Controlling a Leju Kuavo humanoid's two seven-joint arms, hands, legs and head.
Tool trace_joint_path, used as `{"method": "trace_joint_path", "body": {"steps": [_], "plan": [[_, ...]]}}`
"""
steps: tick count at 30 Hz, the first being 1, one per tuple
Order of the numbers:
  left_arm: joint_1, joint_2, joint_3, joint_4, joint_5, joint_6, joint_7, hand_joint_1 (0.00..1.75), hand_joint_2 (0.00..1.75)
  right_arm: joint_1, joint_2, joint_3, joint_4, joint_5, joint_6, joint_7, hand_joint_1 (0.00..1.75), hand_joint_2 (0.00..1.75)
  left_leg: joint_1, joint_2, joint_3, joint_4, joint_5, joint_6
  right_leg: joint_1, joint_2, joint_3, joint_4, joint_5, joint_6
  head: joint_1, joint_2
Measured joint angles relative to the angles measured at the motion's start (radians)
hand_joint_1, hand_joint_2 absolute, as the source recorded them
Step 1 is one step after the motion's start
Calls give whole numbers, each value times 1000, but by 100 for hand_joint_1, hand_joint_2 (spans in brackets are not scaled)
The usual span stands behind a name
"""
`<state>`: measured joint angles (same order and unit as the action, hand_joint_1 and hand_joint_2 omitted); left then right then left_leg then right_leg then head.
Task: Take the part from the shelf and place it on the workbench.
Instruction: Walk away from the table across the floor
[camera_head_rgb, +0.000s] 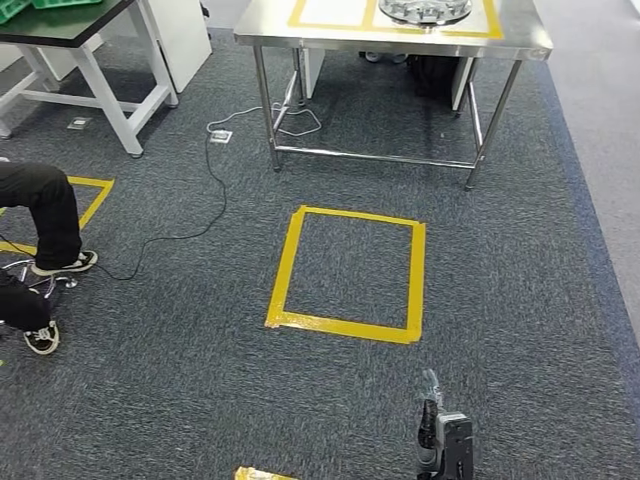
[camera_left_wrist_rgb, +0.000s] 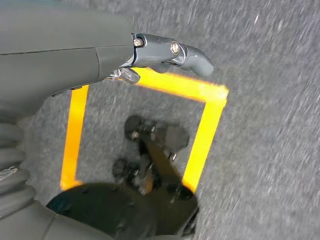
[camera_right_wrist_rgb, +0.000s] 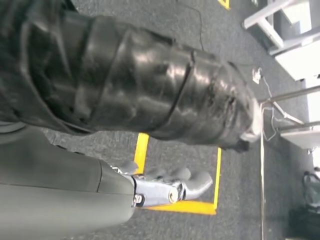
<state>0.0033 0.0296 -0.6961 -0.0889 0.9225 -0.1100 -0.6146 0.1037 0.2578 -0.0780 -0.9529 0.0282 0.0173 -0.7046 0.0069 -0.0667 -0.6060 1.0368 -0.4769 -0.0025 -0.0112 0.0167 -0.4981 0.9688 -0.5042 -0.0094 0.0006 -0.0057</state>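
Note:
In the right wrist view a large black ribbed shape (camera_right_wrist_rgb: 151, 95) lies across the view above my right hand (camera_right_wrist_rgb: 162, 187), which holds nothing; the grey fingers show just below it. In the head view my right hand (camera_head_rgb: 444, 440) sits low at the bottom edge, over the carpet. The steel workbench (camera_head_rgb: 392, 45) stands ahead at the far side, beyond a yellow tape square (camera_head_rgb: 283, 270) on the floor. My left hand (camera_left_wrist_rgb: 158, 55) hangs over the carpet with its fingers straight, holding nothing.
A round metal fixture (camera_head_rgb: 425, 10) rests on the workbench inside a yellow outline. A person's legs (camera_head_rgb: 45, 210) are at the left by a stool. A white table (camera_head_rgb: 113, 100) stands at the far left, and a cable (camera_head_rgb: 219, 190) trails over the carpet.

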Motion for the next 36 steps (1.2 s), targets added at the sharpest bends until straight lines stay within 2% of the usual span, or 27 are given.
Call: {"method": "trace_joint_path", "body": {"steps": [2, 3, 4, 5, 6, 7, 9, 11, 12, 13, 15, 17, 18, 19, 20, 21, 22, 24, 26, 28, 29, 30, 32, 33, 34, 35, 36], "plan": [[-1, 0, -1, 0, 0, 0, 0, 0, 175, 2, -1, 1, -1, 0, 0, 0, 0, 0, 1, 37, -49, 117, -70, -8, 2, -25, -3, -1, 3, -6, -8, 0], [-2, 1, -1, 0, 0, 0, 0, 0, 175, 4, -2, 1, -1, 0, 0, 1, 0, 0, 3, 46, -74, 180, -98, -11, 4, -39, -5, 0, 2, -8, -11, 0], [-3, 1, -1, 0, 0, 0, 0, 0, 175, 5, -3, 1, -1, 0, 0, 1, 0, 0, 4, 51, -87, 218, -111, -12, 5, -53, -7, 2, 1, -8, -11, 0], [-2, 1, -1, 0, 0, 0, 0, 0, 175, 5, -3, 1, -1, 0, 0, 1, 0, 0, 4, 55, -83, 222, -105, -13, 6, -66, -9, 4, 1, -9, -11, 0], [0, 1, -1, 0, 0, 0, 0, 0, 175, 4, -3, 1, -1, 0, 0, 1, 0, 0, 4, 60, -61, 189, -83, -13, 7, -77, -10, 7, -1, -8, -11, 0], [1, 2, -1, 0, 0, 0, 0, 0, 175, 3, -3, 2, -1, 0, 0, 1, 0, 0, 4, 73, -22, 122, -51, -11, 8, -88, -11, 10, -3, -7, -12, 0], [-1, 2, -1, 0, 0, 0, 0, 0, 175, 2, -4, 4, -2, 0, 0, 0, 0, 0, -2, 111, 44, 0, -15, -1, 13, -107, -11, 17, -9, 0, -11, 0], [-2, 3, -1, 0, 0, -1, -1, 0, 175, 1, -4, 6, -2, 0, 0, 0, 0, 0, -8, 123, 59, -38, -13, 11, 18, -123, -10, 20, -13, 9, -9, 0], [-1, 3, -1, 0, 0, -1, -1, 0, 175, 1, -4, 7, -2, 0, 0, 0, 0, 0, -7, 112, 57, -39, -10, 15, 18, -131, -8, 20, -14, 14, -7, 0], [1, 3, -1, 0, 1, -2, -1, 0, 175, 0, -4, 9, -2, 0, -1, 0, 0, 0, -6, 102, 56, -41, -8, 21, 17, -129, -10, 22, -17, 20, -7, 0], [2, 3, -1, 0, 4, -3, -1, 0, 175, 0, -4, 12, -4, 0, -3, 0, 0, 0, 0, 85, 55, -46, -1, 32, 14, -89, -25, 58, -47, 32, -3, 0], [-1, 3, -1, 0, 8, -3, -1, 0, 175, 3, -4, 14, -6, 0, -5, 0, 0, 0, 2, 66, 50, -48, 4, 40, 11, -36, -75, 174, -114, 38, 4, 0], [-2, 3, -1, 0, 9, -3, -1, 0, 175, 5, -5, 14, -6, -1, -6, 0, 0, 0, 2, 54, 47, -47, 5, 42, 10, -24, -108, 247, -146, 39, 6, 0], [-3, 3, -1, 0, 10, -3, -1, 0, 175, 7, -5, 14, -6, -4, -5, 0, 0, 0, 2, 41, 44, -47, 6, 43, 9, -20, -133, 300, -164, 39, 7, 0], [-2, 4, -1, 0, 12, -3, -1, 0, 175, 9, -6, 13, -6, -8, -1, 0, 0, 0, 1, 27, 43, -47, 7, 43, 9, -18, -143, 318, -161, 38, 7, 0], [-2, 4, -1, 0, 15, -3, -1, 0, 175, 9, -6, 13, -6, -15, 4, 0, 0, 0, 2, 13, 43, -46, 8, 42, 9, -16, -132, 294, -136, 37, 7, 0], [-1, 4, -1, 0, 19, -3, -1, 0, 175, 9, -6, 12, -6, -20, 11, 0, 0, 0, 2, 0, 44, -46, 9, 41, 7, -7, -104, 232, -97, 35, 7, 0], [-2, 3, -3, 0, 30, -3, -3, 0, 175, 11, -6, 9, -9, -22, 17, 0, 0, 0, 1, -27, 43, -43, 10, 35, 2, 44, -39, 88, -35, 29, 8, 0], [-4, 2, -5, 1, 44, -3, -6, 0, 175, 19, -7, 4, -16, -14, 12, 0, 0, 0, 2, -52, 33, -40, 16, 23, 0, 78, -8, 27, -22, 24, 8, 0], [-1, 2, -8, 3, 59, -4, -8, 0, 175, 27, -9, -6, -23, -2, 3, 0, 0, 0, 5, -71, 23, -38, 21, 10, 1, 58, -4, 23, -20, 16, 8, 0], [2, 1, -10, 4, 66, -5, -9, 0, 175, 29, -10, -13, -25, 6, -3, 0, 0, 0, 4, -59, 18, -32, 18, 5, -1, 45, -2, 20, -17, 10, 7, 0], [4, 0, -14, 5, 72, -6, -10, 0, 175, 31, -13, -21, -25, 16, -10, 0, 0, 0, 3, -34, 8, -12, 4, 0, -2, 30, 0, 16, -15, 4, 3, 0], [2, -1, -22, 6, 84, -11, -13, 0, 175, 39, -24, -41, -23, 34, -18, 0, 0, 0, 2, 31, -40, 90, -52, -8, -1, -5, 4, 12, -14, -5, -7, 0], [-1, -1, -25, 6, 92, -13, -14, 0, 175, 43, -31, -53, -18, 42, -22, 0, 0, 0, 3, 48, -72, 160, -84, -12, 1, -23, 5, 12, -16, -8, -11, 0], [-2, -2, -28, 6, 102, -15, -14, 0, 175, 46, -40, -67, -8, 52, -29, 1, 0, 0, 5, 55, -97, 218, -104, -15, 2, -41, 4, 12, -17, -9, -12, 0], [-1, -2, -31, 6, 111, -15, -14, 0, 175, 47, -48, -79, 6, 64, -39, 1, 0, 0, 6, 57, -108, 246, -108, -17, 3, -57, 4, 12, -19, -9, -13, 0], [1, -3, -34, 7, 120, -15, -14, 0, 175, 47, -57, -90, 25, 79, -54, 1, 0, 0, 8, 60, -98, 233, -93, -18, 3, -71, 4, 12, -20, -8, -13, 0]]}}
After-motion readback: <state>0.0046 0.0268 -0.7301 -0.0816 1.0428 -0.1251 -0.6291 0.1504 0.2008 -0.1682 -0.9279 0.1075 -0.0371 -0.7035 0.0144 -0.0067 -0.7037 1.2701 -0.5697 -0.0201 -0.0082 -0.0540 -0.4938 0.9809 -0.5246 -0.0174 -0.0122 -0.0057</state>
